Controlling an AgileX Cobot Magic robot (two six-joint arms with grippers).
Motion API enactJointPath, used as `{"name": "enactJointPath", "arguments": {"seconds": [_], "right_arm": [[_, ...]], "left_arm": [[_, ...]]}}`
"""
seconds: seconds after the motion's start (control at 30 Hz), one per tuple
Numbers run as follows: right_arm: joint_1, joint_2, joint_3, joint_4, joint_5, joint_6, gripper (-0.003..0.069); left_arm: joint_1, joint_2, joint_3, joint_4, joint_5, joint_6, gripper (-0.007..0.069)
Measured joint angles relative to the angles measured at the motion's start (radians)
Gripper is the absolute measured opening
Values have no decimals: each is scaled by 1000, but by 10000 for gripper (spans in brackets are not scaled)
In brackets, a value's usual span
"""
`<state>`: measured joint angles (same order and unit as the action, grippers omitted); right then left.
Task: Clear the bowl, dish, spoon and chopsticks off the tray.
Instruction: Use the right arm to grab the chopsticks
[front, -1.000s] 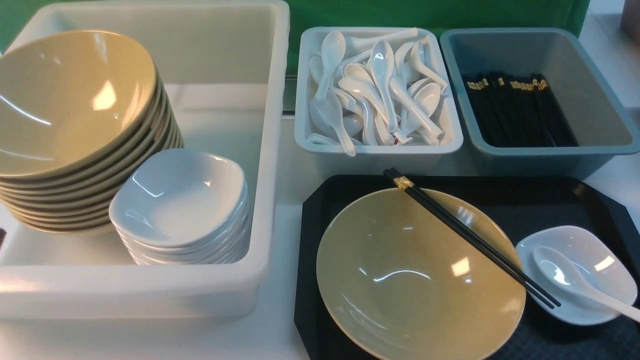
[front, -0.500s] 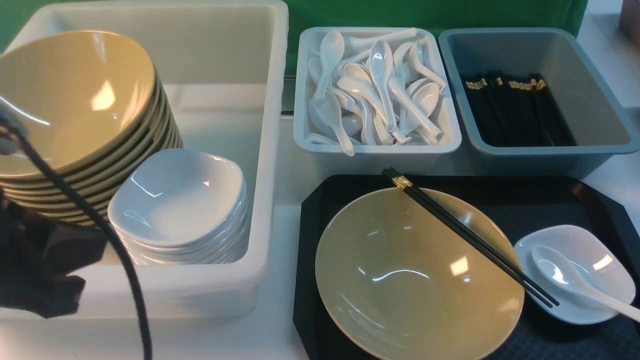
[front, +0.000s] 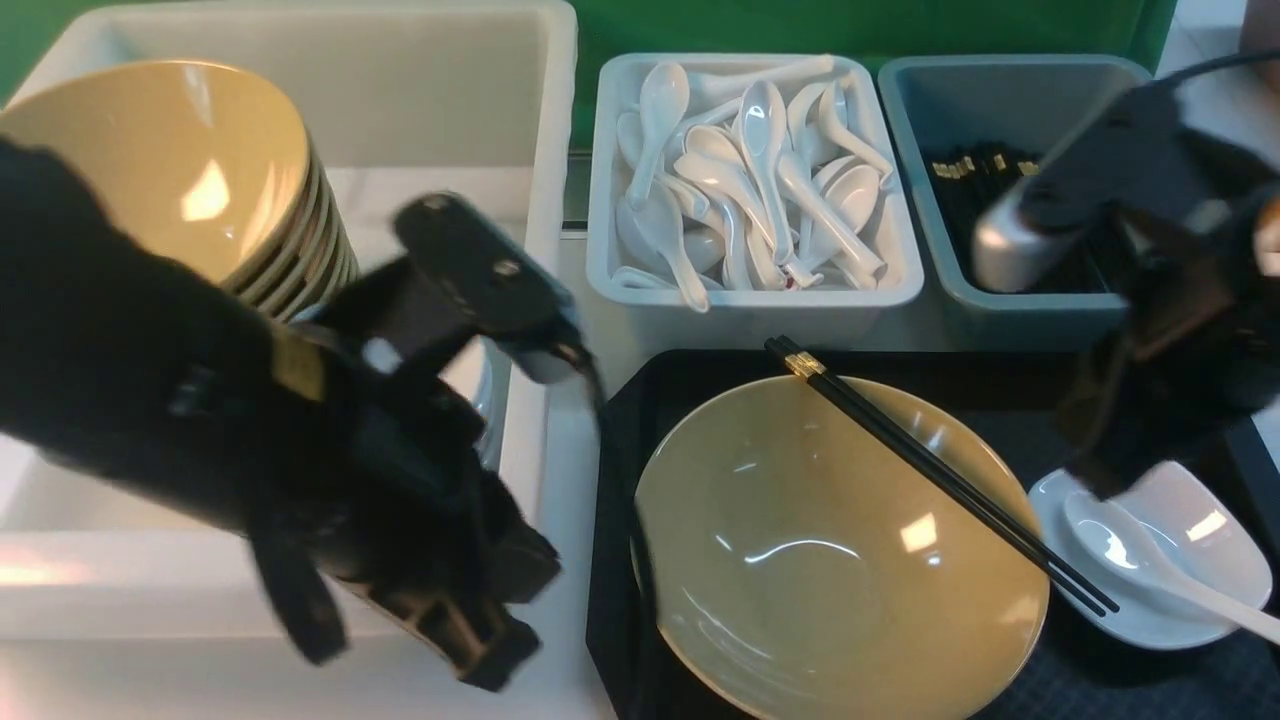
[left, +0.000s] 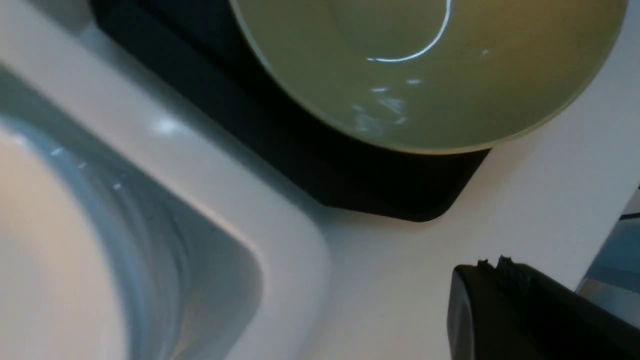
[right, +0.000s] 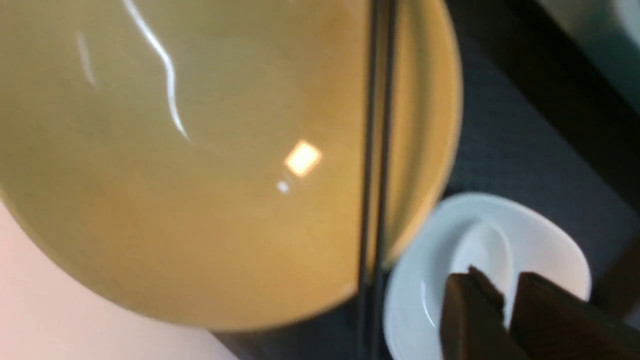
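The tan bowl (front: 840, 560) sits on the black tray (front: 1000, 375), with the black chopsticks (front: 940, 475) lying across its rim. Right of it, the white spoon (front: 1130, 560) rests in the small white dish (front: 1200, 560). My left gripper (front: 495, 650) is shut and empty, hovering over the table by the tray's near left corner (left: 300, 160), beside the bowl (left: 425, 65). My right gripper (right: 502, 280) hangs well above the spoon (right: 487, 250) and dish (right: 550, 240), jaws a narrow gap apart with nothing between them. In the front view it is a blur (front: 1095, 480).
The big white bin (front: 540, 200) on the left holds a stack of tan bowls (front: 170, 190) and a stack of white dishes (front: 485, 390), mostly hidden by my left arm. Behind the tray stand a bin of white spoons (front: 750, 300) and a grey-blue bin (front: 1000, 310) of chopsticks (front: 975, 165).
Both arms have swung into view: the left from the left across the white bin toward the tray's corner, the right from the right down over the dish. The tableware has not moved.
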<state>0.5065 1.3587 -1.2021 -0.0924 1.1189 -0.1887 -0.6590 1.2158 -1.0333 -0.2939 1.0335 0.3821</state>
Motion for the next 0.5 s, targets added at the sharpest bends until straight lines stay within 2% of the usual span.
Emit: {"name": "enactJointPath", "arguments": {"seconds": [0.1, 0.2, 0.33, 0.5], "right_arm": [[10, 108, -63, 8, 1, 0, 358], [12, 203, -113, 18, 1, 0, 451], [12, 291, -148, 21, -2, 0, 488], [12, 385, -158, 22, -9, -8, 486]], "left_arm": [[-37, 36, 0, -2, 0, 0, -11], [-48, 47, 0, -8, 0, -1, -11], [-50, 48, 0, -11, 0, -1, -11], [-50, 48, 0, -12, 0, -1, -11]]}}
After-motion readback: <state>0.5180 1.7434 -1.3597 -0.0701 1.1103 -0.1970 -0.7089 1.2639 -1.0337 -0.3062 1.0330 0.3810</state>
